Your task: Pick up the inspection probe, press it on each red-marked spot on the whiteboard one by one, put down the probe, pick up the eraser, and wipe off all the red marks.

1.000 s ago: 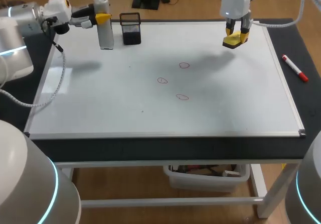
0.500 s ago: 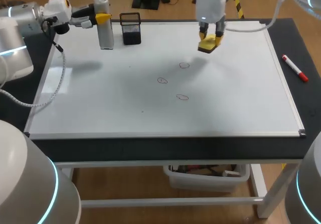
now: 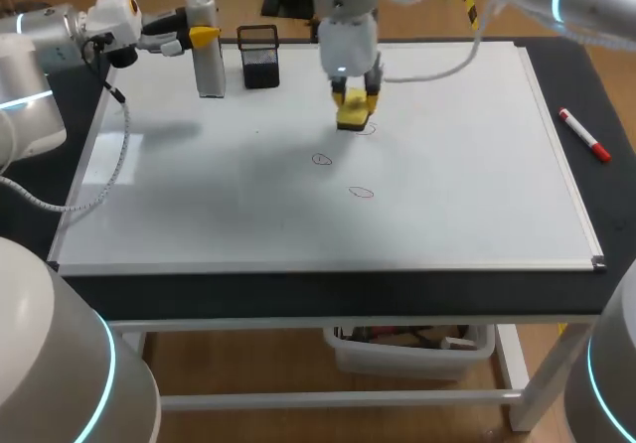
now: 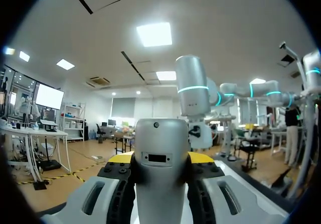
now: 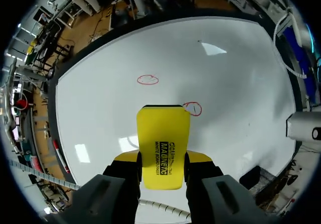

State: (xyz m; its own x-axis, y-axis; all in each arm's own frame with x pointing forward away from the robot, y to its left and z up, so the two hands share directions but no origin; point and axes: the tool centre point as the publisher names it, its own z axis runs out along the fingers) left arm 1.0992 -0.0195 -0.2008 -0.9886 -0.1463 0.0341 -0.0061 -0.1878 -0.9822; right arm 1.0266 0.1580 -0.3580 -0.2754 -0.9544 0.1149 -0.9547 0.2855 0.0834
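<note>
Inspection probe [image 3: 206,61] is held upright at the far-left corner of the whiteboard [image 3: 199,200], pinched by the left gripper [image 3: 202,36], a black mesh holder [image 3: 259,58] just beside it; mid-board the right gripper [image 3: 355,96] clamps the yellow eraser [image 3: 352,116] at the farthest red mark [image 3: 369,129], and a red marker [image 3: 583,135] lies beyond the right edge.

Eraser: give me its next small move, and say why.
Probably carry the eraser on left and down to the middle red mark. The right gripper is shut on it right beside the farthest mark, still above the board. The middle mark and the front mark are unwiped too.
</note>
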